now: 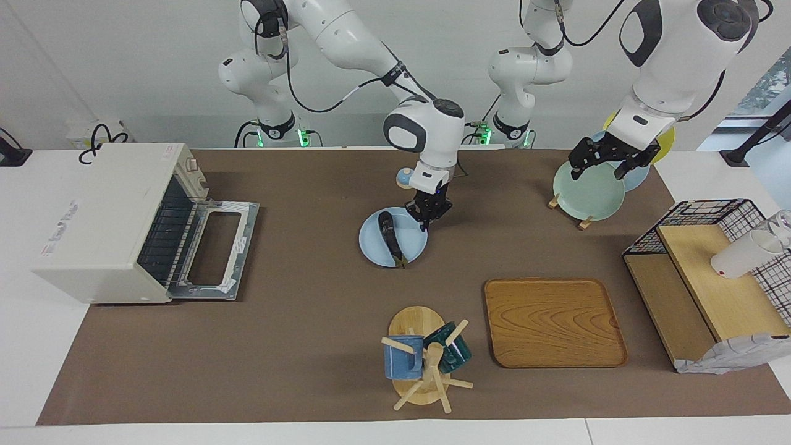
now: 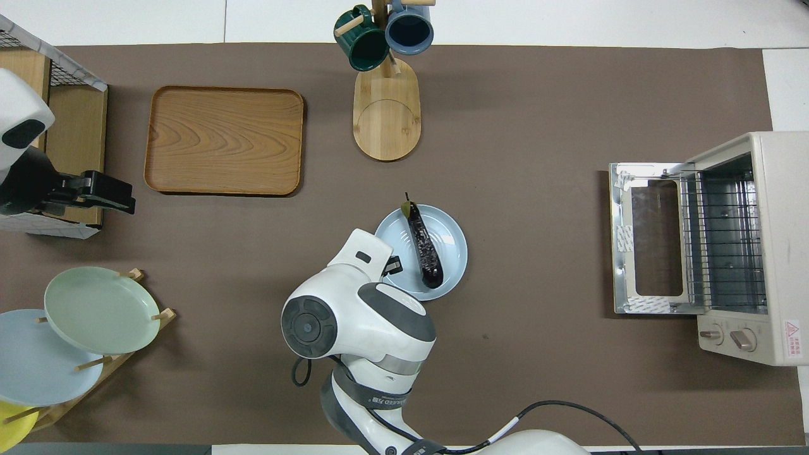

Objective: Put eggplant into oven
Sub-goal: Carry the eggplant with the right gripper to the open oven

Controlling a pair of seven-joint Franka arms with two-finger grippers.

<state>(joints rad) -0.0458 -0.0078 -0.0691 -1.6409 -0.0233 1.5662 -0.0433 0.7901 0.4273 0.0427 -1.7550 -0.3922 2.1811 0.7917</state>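
Note:
The dark purple eggplant (image 1: 390,233) lies on a light blue plate (image 1: 411,248) in the middle of the table; it also shows in the overhead view (image 2: 425,246) on the plate (image 2: 452,243). My right gripper (image 1: 427,218) is low at the plate's rim, on the side toward the left arm's end, and looks shut on it. In the overhead view the right arm's wrist hides most of this gripper (image 2: 393,264). The off-white oven (image 1: 102,216) stands at the right arm's end of the table with its door (image 1: 213,250) dropped open and the wire rack showing. My left gripper (image 1: 609,162) waits in the air between the plate rack and the wooden tray.
A wooden mug tree (image 1: 423,358) with a blue and a green mug stands farther from the robots than the plate. A wooden tray (image 1: 553,321) lies beside it. A rack of plates (image 1: 587,188) and a black wire basket on a wooden shelf (image 1: 704,278) stand at the left arm's end.

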